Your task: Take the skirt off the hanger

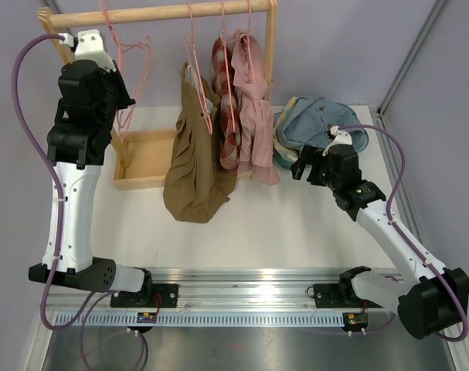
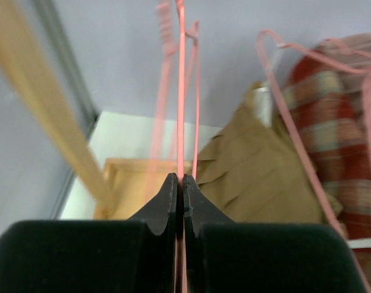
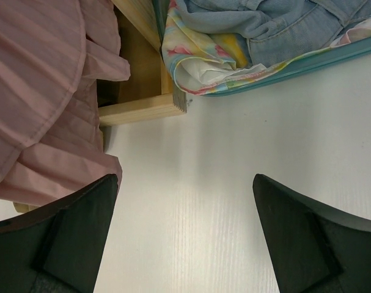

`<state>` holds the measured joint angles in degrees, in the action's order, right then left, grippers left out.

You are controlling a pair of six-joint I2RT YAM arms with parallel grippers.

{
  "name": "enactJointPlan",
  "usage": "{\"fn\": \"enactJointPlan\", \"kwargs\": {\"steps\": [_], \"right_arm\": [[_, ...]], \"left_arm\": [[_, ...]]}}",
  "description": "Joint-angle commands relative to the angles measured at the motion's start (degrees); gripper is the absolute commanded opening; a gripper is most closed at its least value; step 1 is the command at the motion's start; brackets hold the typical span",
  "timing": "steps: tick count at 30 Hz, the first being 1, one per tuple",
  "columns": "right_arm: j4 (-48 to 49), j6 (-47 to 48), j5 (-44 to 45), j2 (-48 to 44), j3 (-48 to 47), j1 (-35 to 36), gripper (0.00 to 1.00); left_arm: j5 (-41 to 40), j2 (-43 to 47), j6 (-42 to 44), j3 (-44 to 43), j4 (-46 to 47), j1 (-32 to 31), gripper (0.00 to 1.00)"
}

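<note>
Top view: the tan skirt (image 1: 194,166) hangs askew from a pink hanger (image 1: 197,73) on the wooden rail (image 1: 164,12). Its hem sags to the table (image 1: 296,232), in front of the rack's wooden base (image 1: 145,154). Just right of it on the same rail we see a plaid garment (image 1: 225,116) and a pink skirt (image 1: 253,124).

Left wrist view: the left gripper (image 2: 180,183) is raised at the left end of the rail. Its fingers are pressed together on the wire of an empty hanger (image 2: 181,91), with the tan skirt to its right.

Right wrist view: the right gripper (image 3: 185,180) hovers over bare table with its fingers spread wide and nothing between them. It sits beside the pink skirt's hem and near a teal tub (image 1: 358,147) of denim (image 1: 323,116) and printed cloth.
</note>
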<state>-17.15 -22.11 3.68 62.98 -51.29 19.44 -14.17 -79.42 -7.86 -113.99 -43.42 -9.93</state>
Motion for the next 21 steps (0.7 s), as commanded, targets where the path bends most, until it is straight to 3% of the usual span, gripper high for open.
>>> {"fn": "enactJointPlan", "kwargs": {"steps": [1,4,6,7,10,11,12,14,19,21], "right_arm": [[0.97,-1.01,-1.66,-0.84,0.4,0.07,0.99],[0.89,-1.01,-1.75,-0.49,0.4,0.16,0.99],[0.63,-1.01,-1.75,-0.75,0.4,0.24,1.0],[0.62,-1.01,-1.75,-0.84,0.4,0.16,1.0],[0.1,-0.83,-1.75,-1.72,0.57,0.16,1.0],[0.01,-0.83,-1.4,-1.89,0.57,0.16,0.99],[-0.17,-0.92,-1.48,-2.33,0.66,0.16,0.99],[-0.08,-1.01,-1.66,-2.77,0.75,0.16,0.99],[-0.69,-1.09,-1.66,-3.74,0.66,0.25,0.99],[-0.96,-1.18,-1.57,-4.62,0.84,0.25,0.99]], "left_arm": [[-0.78,3.03,-0.75,2.45,1.14,5.09,0.0],[-1.47,4.09,-0.67,4.3,1.32,6.5,0.01],[-1.73,5.67,-0.49,6.5,2.11,7.03,0.15],[-1.47,6.37,-0.49,7.46,2.89,7.12,0.36],[0.28,8.05,-0.58,7.56,3.34,7.12,0.67],[1.16,8.4,-0.75,7.04,3.25,7.12,0.84],[2.91,8.92,-1.02,6.77,3.25,7.12,0.92],[5.46,9.37,-1.46,6.33,2.99,7.12,0.99],[16.0,9.54,-3.83,3.96,2.19,6.33,0.99],[15.77,9.2,-3.92,4.22,2.9,1.87,0.99]]}}
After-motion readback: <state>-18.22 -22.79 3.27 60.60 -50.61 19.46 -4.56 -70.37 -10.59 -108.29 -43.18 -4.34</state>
